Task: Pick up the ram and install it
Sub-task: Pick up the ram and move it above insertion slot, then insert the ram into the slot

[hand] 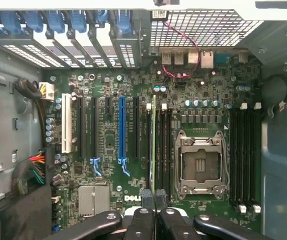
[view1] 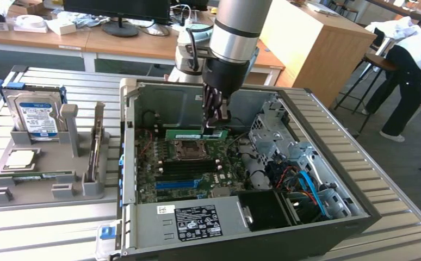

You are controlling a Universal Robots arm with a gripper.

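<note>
My gripper (view1: 212,127) reaches down into the open computer case (view1: 130,136), shut on the ram (view1: 194,133), a thin green stick held level above the motherboard (view1: 196,174). It hangs just beside the CPU socket (view1: 189,147). In the wrist view the ram (hand: 154,145) shows edge-on as a narrow green line running out from between my gripper's (hand: 154,197) black fingertips. It lies over the black memory slots (hand: 161,140) beside the CPU socket (hand: 202,162). I cannot tell whether it touches a slot.
More black memory slots (hand: 243,150) lie on the socket's other side, and a blue slot (hand: 122,130) and a white one (hand: 66,122) sit further off. A grey holder (view1: 22,185) with a hard drive (view1: 38,117) stands at the exterior view's left. A person (view1: 414,70) bends over at the far right.
</note>
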